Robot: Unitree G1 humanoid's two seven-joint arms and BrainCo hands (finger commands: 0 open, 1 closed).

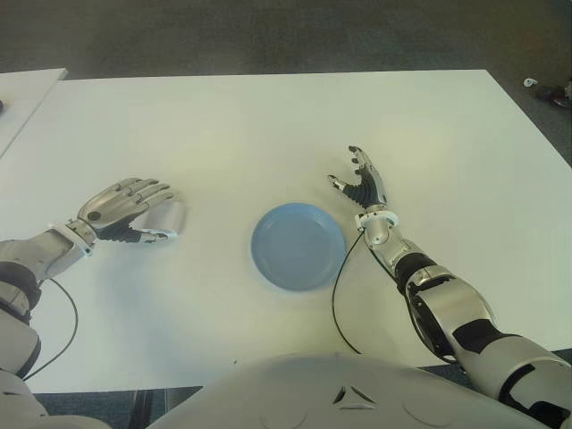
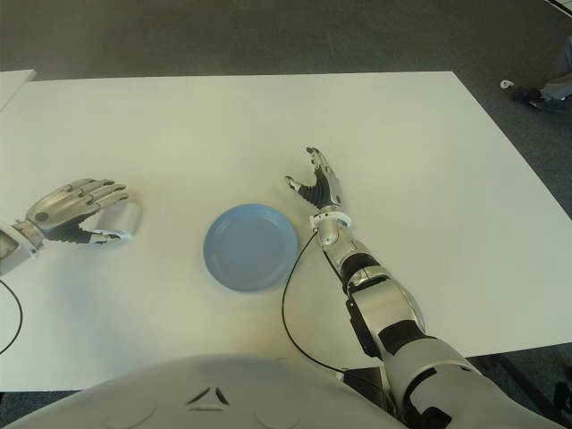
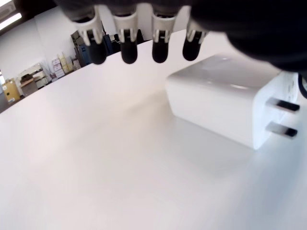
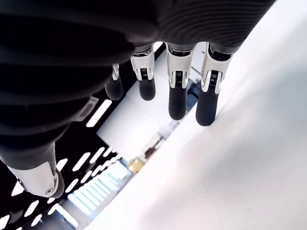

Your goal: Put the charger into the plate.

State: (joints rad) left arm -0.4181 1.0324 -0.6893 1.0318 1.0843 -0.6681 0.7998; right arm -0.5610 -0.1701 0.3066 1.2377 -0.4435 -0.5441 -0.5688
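Nearest the robot's body, a thin black cable [image 1: 338, 295] curves across the white table [image 1: 268, 125] from the right forearm towards the table's front edge. Just beyond it, at the middle of the table, sits the round light-blue plate [image 1: 298, 246], which holds nothing. To the plate's right, close beside its rim but apart from it, the right hand [image 1: 362, 185] is raised with its palm turned towards the plate, its fingers spread loosely and its thumb held apart; the right wrist view shows the black-tipped fingertips [image 4: 175, 106] hanging free above bare tabletop, grasping nothing. On the plate's other side, well apart from it, the left hand [image 1: 125, 207] is over the table with its silver fingers stretched out flat towards the plate. The small white rectangular plug-in charger [image 1: 170, 217] lies on the table just under and past those fingers, between the hand and the plate. The left wrist view shows the charger [image 3: 225, 103] resting flat on the tabletop with its two metal prongs [image 3: 283, 117] sticking out of one end, the left hand's fingertips [image 3: 128, 52] hovering extended above the table, not closed around it. At the table's far left, a second white surface [image 1: 22, 98] is set apart from it by a narrow gap.
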